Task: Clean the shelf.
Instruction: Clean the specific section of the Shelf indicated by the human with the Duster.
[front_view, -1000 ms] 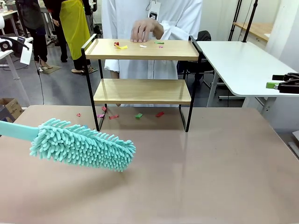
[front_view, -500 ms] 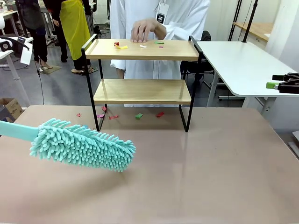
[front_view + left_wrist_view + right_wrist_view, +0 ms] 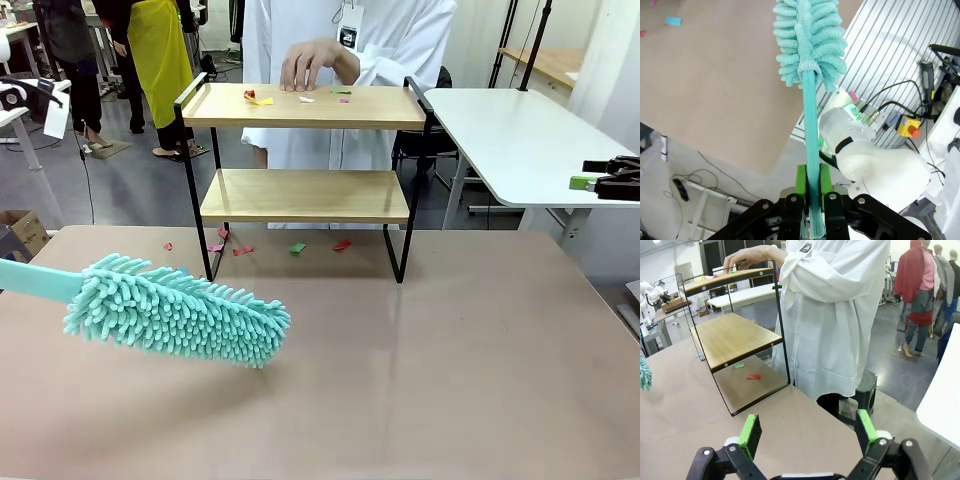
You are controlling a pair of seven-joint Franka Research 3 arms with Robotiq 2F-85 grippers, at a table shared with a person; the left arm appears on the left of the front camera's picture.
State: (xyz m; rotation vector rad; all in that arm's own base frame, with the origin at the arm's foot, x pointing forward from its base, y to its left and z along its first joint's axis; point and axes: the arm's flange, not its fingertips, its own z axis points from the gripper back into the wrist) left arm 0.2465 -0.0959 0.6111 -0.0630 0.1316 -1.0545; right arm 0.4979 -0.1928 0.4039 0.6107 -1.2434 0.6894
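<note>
The shelf (image 3: 305, 195) stands at the table's far middle, seen from its end in the right wrist view (image 3: 735, 340). Small coloured paper scraps (image 3: 258, 99) lie on its top board, where a person's hand (image 3: 310, 65) rests. A teal fluffy duster (image 3: 180, 310) hovers low over the table's left front, its handle running off the left edge. My left gripper (image 3: 812, 185) is shut on that handle, the duster head (image 3: 807, 42) far ahead of the fingers. My right gripper (image 3: 807, 432) is open and holds nothing; it hangs at the far right (image 3: 582, 174), well apart from the shelf.
More scraps (image 3: 297, 247) lie on the brown table (image 3: 450, 350) under and behind the shelf. A person in a white coat (image 3: 350, 30) stands right behind the shelf. A white table (image 3: 520, 140) sits at the right, beyond the brown one.
The person's body has shifted slightly to the right while the hand stays on the top board. The duster and both arms have not moved.
</note>
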